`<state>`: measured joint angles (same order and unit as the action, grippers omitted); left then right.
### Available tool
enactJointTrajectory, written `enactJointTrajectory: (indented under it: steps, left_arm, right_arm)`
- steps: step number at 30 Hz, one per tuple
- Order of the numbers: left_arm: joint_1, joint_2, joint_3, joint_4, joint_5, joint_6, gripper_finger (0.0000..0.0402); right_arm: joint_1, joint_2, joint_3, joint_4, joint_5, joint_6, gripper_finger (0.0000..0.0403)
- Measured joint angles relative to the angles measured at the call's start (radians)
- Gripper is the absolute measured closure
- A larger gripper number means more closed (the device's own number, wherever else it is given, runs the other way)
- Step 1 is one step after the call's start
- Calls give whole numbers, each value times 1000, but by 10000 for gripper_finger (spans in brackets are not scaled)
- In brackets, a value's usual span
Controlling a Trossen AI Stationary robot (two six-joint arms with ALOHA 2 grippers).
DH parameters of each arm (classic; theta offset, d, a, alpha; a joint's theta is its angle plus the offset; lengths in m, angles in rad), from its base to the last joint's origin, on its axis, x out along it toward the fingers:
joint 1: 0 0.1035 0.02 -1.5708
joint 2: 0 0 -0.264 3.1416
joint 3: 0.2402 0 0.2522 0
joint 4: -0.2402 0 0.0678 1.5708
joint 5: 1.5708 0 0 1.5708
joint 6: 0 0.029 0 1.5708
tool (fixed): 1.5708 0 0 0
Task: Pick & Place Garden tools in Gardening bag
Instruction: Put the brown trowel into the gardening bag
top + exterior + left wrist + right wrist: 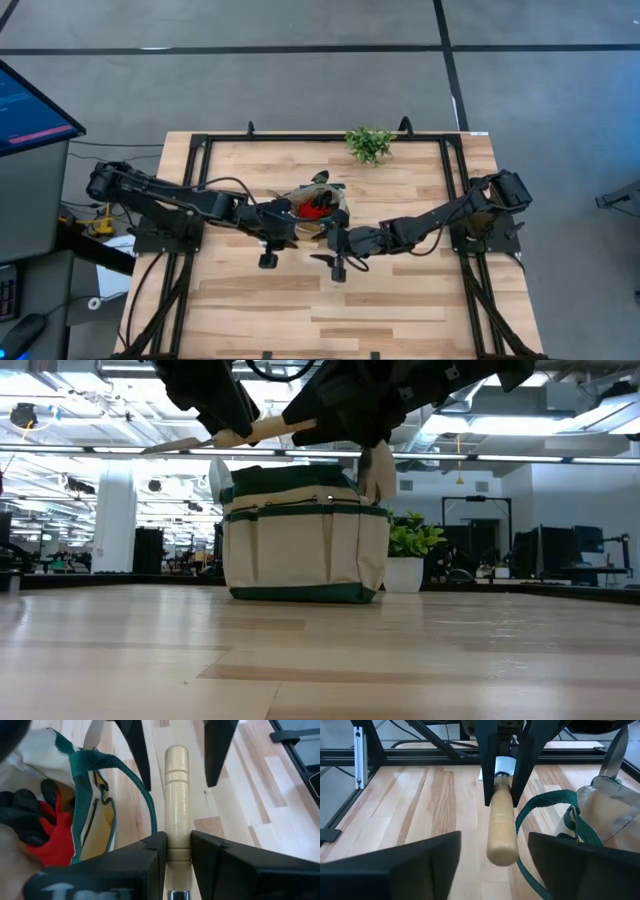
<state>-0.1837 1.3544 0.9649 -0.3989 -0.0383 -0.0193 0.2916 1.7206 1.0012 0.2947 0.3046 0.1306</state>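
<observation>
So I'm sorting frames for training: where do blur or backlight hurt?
Low view: bright ceiling lights behind leave both arms as dark silhouettes above the bag. Left wrist view: the left gripper and the red-and-black item are soft; the trowel handle is clear. Right wrist view: the right fingers blur. High view: evenly lit.

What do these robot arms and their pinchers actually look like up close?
Both arms are black and jointed, with dark cables looping along them. The left gripper has chunky, flat-faced black fingers; the right gripper has broad, dark, wedge-shaped ones. White lettering shows on one left finger.
</observation>
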Motion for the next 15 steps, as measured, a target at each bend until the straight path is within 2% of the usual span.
enactJointTrajectory:
  steps: [3,6,15]
  left_arm:
    - [0,0,0,-3,0,-1,356]
    - [0,0,0,-2,0,-3,356]
    - [0,0,0,8,1,-4,356]
  right_arm:
    - [0,0,0,0,2,-6,168]
    - [0,0,0,1,3,-6,180]
    - [-1,0,0,1,-6,-7,314]
